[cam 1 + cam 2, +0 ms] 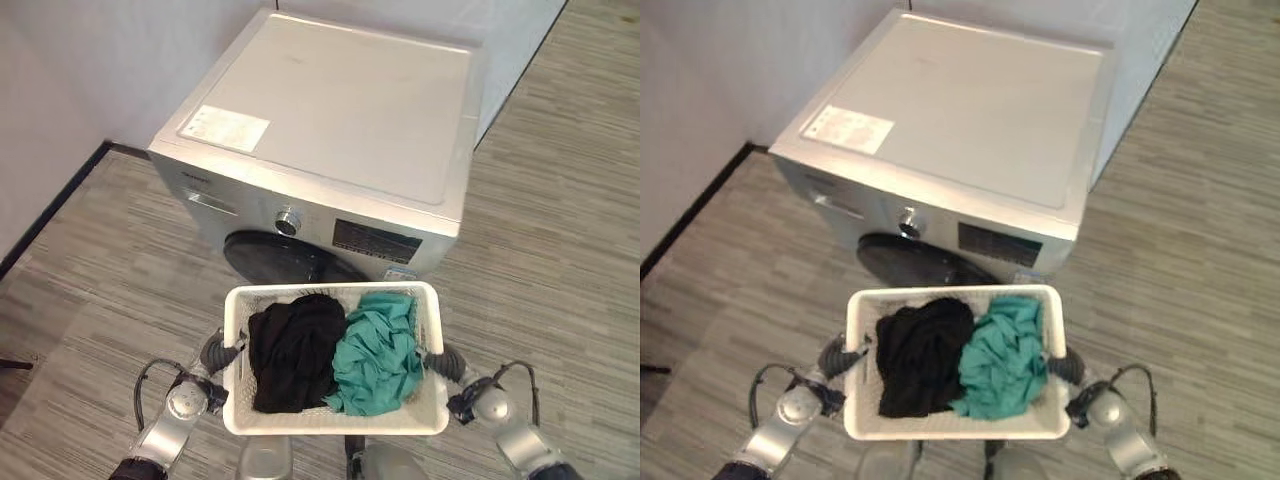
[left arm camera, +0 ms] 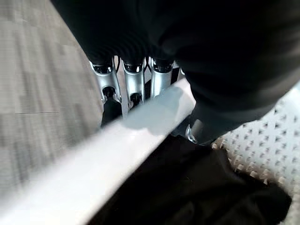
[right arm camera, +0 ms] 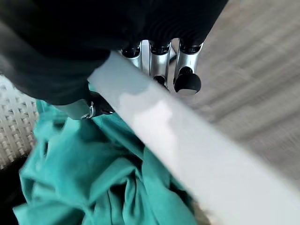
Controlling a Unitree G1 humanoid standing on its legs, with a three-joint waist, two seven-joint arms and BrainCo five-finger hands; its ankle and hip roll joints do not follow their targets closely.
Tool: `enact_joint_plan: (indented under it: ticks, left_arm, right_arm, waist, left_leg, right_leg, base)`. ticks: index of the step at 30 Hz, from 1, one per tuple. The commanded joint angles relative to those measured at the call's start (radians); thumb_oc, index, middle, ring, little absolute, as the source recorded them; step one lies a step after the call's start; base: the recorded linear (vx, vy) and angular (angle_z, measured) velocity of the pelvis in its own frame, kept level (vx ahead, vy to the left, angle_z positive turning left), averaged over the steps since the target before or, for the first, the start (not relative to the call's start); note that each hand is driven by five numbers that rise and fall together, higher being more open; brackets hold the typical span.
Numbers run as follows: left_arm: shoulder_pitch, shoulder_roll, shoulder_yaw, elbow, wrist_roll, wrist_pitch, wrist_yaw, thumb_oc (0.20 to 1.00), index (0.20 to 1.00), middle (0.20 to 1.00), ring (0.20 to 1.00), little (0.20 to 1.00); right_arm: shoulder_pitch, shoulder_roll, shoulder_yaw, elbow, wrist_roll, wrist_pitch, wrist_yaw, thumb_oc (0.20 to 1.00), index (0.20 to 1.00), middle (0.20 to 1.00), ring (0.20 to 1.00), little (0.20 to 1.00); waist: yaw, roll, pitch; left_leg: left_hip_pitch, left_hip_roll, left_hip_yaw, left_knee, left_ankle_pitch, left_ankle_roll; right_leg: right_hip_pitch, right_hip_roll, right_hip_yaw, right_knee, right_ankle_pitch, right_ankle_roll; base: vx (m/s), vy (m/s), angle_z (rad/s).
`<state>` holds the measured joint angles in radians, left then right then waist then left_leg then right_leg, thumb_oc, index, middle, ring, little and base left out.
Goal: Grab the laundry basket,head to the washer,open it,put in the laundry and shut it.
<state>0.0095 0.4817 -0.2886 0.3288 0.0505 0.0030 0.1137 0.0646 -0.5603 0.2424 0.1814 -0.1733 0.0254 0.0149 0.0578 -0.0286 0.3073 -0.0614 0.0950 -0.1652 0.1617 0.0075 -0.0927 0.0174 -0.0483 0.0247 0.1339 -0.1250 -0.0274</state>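
My left hand (image 1: 218, 354) has its fingers (image 2: 133, 79) curled over the left rim of the white laundry basket (image 1: 333, 420), thumb inside by the black garment (image 1: 294, 350). My right hand (image 1: 443, 362) clamps the right rim likewise, beside the teal garment (image 1: 378, 352). The basket hangs just before the washer (image 1: 330, 130), whose dark round door (image 1: 285, 260) is shut.

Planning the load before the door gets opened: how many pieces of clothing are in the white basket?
2 visible: a crumpled black garment on the robot's left side of the white plastic laundry basket, and a crumpled teal garment on its right side. More may lie hidden underneath them.
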Motion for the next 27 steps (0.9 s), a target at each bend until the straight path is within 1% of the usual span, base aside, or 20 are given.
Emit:
enact_joint_plan:
  ticks: [1,3,4,6,9,10,11,12,13,14,15,18,19,20,21,23,24,25,26,27]
  left_arm:
    - [-0.11,-0.001,0.009,-0.157,0.053,-0.083,0.025,0.2,0.2,0.2,0.2,0.2]
    - [-0.1,0.017,0.017,-0.196,0.086,-0.09,0.029,0.2,0.2,0.2,0.2,0.2]
    - [-0.098,0.017,0.017,-0.198,0.086,-0.089,0.028,0.2,0.2,0.2,0.2,0.2]
    - [-0.096,0.064,0.057,-0.26,0.127,-0.102,0.033,0.2,0.2,0.2,0.2,0.2]
    - [-0.068,0.124,0.132,-0.332,0.166,-0.115,0.05,0.2,0.2,0.2,0.2,0.2]
    - [-0.043,0.154,0.18,-0.378,0.176,-0.124,0.05,0.2,0.2,0.2,0.2,0.2]
    - [-0.038,0.154,0.184,-0.383,0.176,-0.123,0.048,0.2,0.2,0.2,0.2,0.2]
    - [-0.021,0.174,0.22,-0.414,0.178,-0.131,0.05,0.2,0.2,0.2,0.2,0.2]
    - [0.024,0.207,0.296,-0.486,0.163,-0.14,0.032,0.2,0.2,0.2,0.2,0.2]
    - [0.031,0.207,0.301,-0.493,0.161,-0.138,0.028,0.2,0.2,0.2,0.2,0.2]
    - [0.049,0.219,0.33,-0.522,0.156,-0.141,0.019,0.2,0.2,0.2,0.2,0.2]
    - [0.154,0.254,0.473,-0.641,0.108,-0.148,-0.031,0.2,0.2,0.2,0.2,0.2]
    - [0.187,0.27,0.525,-0.68,0.082,-0.153,-0.045,0.2,0.2,0.2,0.2,0.2]
    - [0.257,0.291,0.619,-0.74,0.02,-0.159,-0.067,0.2,0.2,0.2,0.2,0.2]
    - [0.265,0.29,0.624,-0.747,0.016,-0.157,-0.07,0.2,0.2,0.2,0.2,0.2]
    - [0.315,0.306,0.695,-0.783,-0.039,-0.162,-0.076,0.2,0.2,0.2,0.2,0.2]
    - [0.324,0.302,0.701,-0.791,-0.044,-0.16,-0.079,0.2,0.2,0.2,0.2,0.2]
    - [0.329,0.316,0.726,-0.795,-0.056,-0.165,-0.071,0.2,0.2,0.2,0.2,0.2]
    - [0.325,0.332,0.736,-0.804,-0.09,-0.165,-0.073,0.2,0.2,0.2,0.2,0.2]
    - [0.301,0.341,0.72,-0.793,-0.102,-0.161,-0.075,0.2,0.2,0.2,0.2,0.2]
  right_arm:
    - [0.057,-0.001,-0.024,-0.158,-0.01,-0.084,0.005,0.2,0.2,0.2,0.2,0.2]
    - [0.118,-0.003,-0.079,-0.226,-0.01,-0.089,0.012,0.2,0.2,0.2,0.2,0.2]
    - [0.122,-0.004,-0.081,-0.229,-0.01,-0.088,0.013,0.2,0.2,0.2,0.2,0.2]
    - [0.161,-0.003,-0.131,-0.31,-0.001,-0.098,0.02,0.2,0.2,0.2,0.2,0.2]
    - [0.186,-0.012,-0.178,-0.385,0.015,-0.11,0.037,0.2,0.2,0.2,0.2,0.2]
    - [0.203,-0.016,-0.204,-0.425,0.031,-0.117,0.051,0.2,0.2,0.2,0.2,0.2]
    - [0.205,-0.016,-0.204,-0.429,0.032,-0.115,0.053,0.2,0.2,0.2,0.2,0.2]
    - [0.217,-0.021,-0.224,-0.448,0.047,-0.123,0.06,0.2,0.2,0.2,0.2,0.2]
    - [0.251,-0.035,-0.271,-0.505,0.082,-0.133,0.088,0.2,0.2,0.2,0.2,0.2]
    - [0.255,-0.035,-0.273,-0.511,0.084,-0.13,0.09,0.2,0.2,0.2,0.2,0.2]
    - [0.273,-0.041,-0.293,-0.532,0.098,-0.132,0.104,0.2,0.2,0.2,0.2,0.2]
    - [0.347,-0.077,-0.39,-0.604,0.162,-0.13,0.155,0.2,0.2,0.2,0.2,0.2]
    - [0.37,-0.088,-0.432,-0.625,0.201,-0.131,0.179,0.2,0.2,0.2,0.2,0.2]
    - [0.418,-0.11,-0.515,-0.655,0.266,-0.126,0.209,0.2,0.2,0.2,0.2,0.2]
    - [0.422,-0.111,-0.516,-0.659,0.269,-0.124,0.211,0.2,0.2,0.2,0.2,0.2]
    - [0.453,-0.15,-0.605,-0.675,0.319,-0.124,0.229,0.2,0.2,0.2,0.2,0.2]
    - [0.459,-0.152,-0.609,-0.68,0.323,-0.122,0.232,0.2,0.2,0.2,0.2,0.2]
    - [0.46,-0.176,-0.647,-0.681,0.338,-0.124,0.237,0.2,0.2,0.2,0.2,0.2]
    - [0.436,-0.233,-0.694,-0.665,0.363,-0.121,0.234,0.2,0.2,0.2,0.2,0.2]
    - [0.406,-0.259,-0.693,-0.647,0.361,-0.117,0.227,0.2,0.2,0.2,0.2,0.2]
  waist:
    - [-0.062,-0.01,-0.098]
    - [-0.093,0.015,-0.129]
    - [-0.091,0.015,-0.13]
    - [-0.103,0.027,-0.129]
    - [-0.111,0.03,-0.136]
    - [-0.112,0.025,-0.138]
    - [-0.11,0.024,-0.139]
    - [-0.113,0.022,-0.14]
    - [-0.116,0.014,-0.143]
    - [-0.114,0.013,-0.144]
    - [-0.115,0.011,-0.145]
    - [-0.115,0.005,-0.155]
    - [-0.114,0.0,-0.156]
    - [-0.11,-0.007,-0.157]
    - [-0.11,-0.005,-0.161]
    - [-0.107,-0.011,-0.168]
    - [-0.109,-0.009,-0.169]
    - [-0.107,-0.013,-0.175]
    - [-0.105,-0.013,-0.187]
    - [-0.104,-0.012,-0.194]
  left_leg:
    - [0.011,0.067,0.034,0.029,-0.04,0.017]
    - [0.06,0.084,0.087,-0.064,-0.067,0.012]
    - [0.064,0.084,0.089,-0.069,-0.065,0.012]
    - [0.077,0.053,0.1,-0.079,-0.099,0.018]
    - [0.087,0.029,0.121,-0.077,-0.129,0.032]
    - [0.095,0.022,0.141,-0.079,-0.138,0.039]
    - [0.097,0.022,0.145,-0.08,-0.138,0.04]
    - [0.102,0.019,0.155,-0.083,-0.143,0.043]
    - [0.113,0.017,0.177,-0.085,-0.153,0.049]
    - [0.115,0.017,0.18,-0.085,-0.154,0.05]
    - [0.117,0.018,0.187,-0.085,-0.156,0.05]
    - [0.141,0.021,0.208,-0.088,-0.176,0.055]
    - [0.145,0.023,0.215,-0.088,-0.177,0.055]
    - [0.15,0.027,0.221,-0.09,-0.165,0.052]
    - [0.155,0.028,0.221,-0.093,-0.173,0.053]
    - [0.165,0.032,0.223,-0.101,-0.171,0.049]
    - [0.169,0.032,0.223,-0.104,-0.17,0.048]
    - [0.173,0.035,0.223,-0.109,-0.168,0.045]
    - [0.183,0.04,0.224,-0.127,-0.162,0.039]
    - [0.188,0.042,0.223,-0.134,-0.159,0.037]
  right_leg:
    - [-0.057,-0.035,-0.034,-0.008,0.041,0.096]
    - [-0.056,-0.06,-0.04,-0.007,0.048,0.118]
    - [-0.055,-0.06,-0.039,-0.008,0.048,0.118]
    - [-0.061,-0.1,-0.027,-0.014,0.079,0.145]
    - [-0.073,-0.122,0.004,-0.034,0.107,0.162]
    - [-0.081,-0.128,0.024,-0.046,0.123,0.17]
    - [-0.081,-0.128,0.027,-0.047,0.124,0.171]
    - [-0.086,-0.132,0.036,-0.056,0.135,0.178]
    - [-0.093,-0.135,0.056,-0.075,0.157,0.191]
    - [-0.093,-0.135,0.06,-0.077,0.159,0.192]
    - [-0.093,-0.137,0.063,-0.083,0.162,0.194]
    - [-0.087,-0.134,0.084,-0.104,0.171,0.207]
    - [-0.087,-0.133,0.09,-0.107,0.174,0.211]
    - [-0.088,-0.133,0.095,-0.111,0.186,0.214]
    - [-0.083,-0.132,0.094,-0.113,0.18,0.215]
    - [-0.074,-0.133,0.088,-0.12,0.181,0.22]
    - [-0.07,-0.133,0.087,-0.123,0.182,0.22]
    - [-0.067,-0.134,0.083,-0.125,0.181,0.221]
    - [-0.057,-0.135,0.075,-0.134,0.182,0.223]
    - [-0.053,-0.134,0.071,-0.136,0.181,0.223]
  base:
    - [0.0,0.255,0.37]
    - [0.02,0.308,0.4]
    - [0.0,0.258,0.24]
    - [-0.08,0.282,-0.16]
    - [-0.07,0.206,-0.3]
    - [-0.05,0.125,-0.41]
    - [-0.04,0.085,-0.56]
    - [-0.04,0.061,-0.6]
    - [-0.04,0.061,-0.56]
    - [-0.03,0.053,-0.53]
    - [0.0,0.024,-0.49]
    - [0.05,0.035,-0.28]
    - [0.0,0.001,-0.36]
    - [0.03,0.007,-0.28]
    - [0.03,0.0,-0.19]
    - [0.05,-0.001,-0.08]
    - [0.03,-0.008,-0.02]
    - [0.03,-0.017,0.06]
    - [0.04,-0.027,0.07]
    - [0.04,-0.039,0.06]
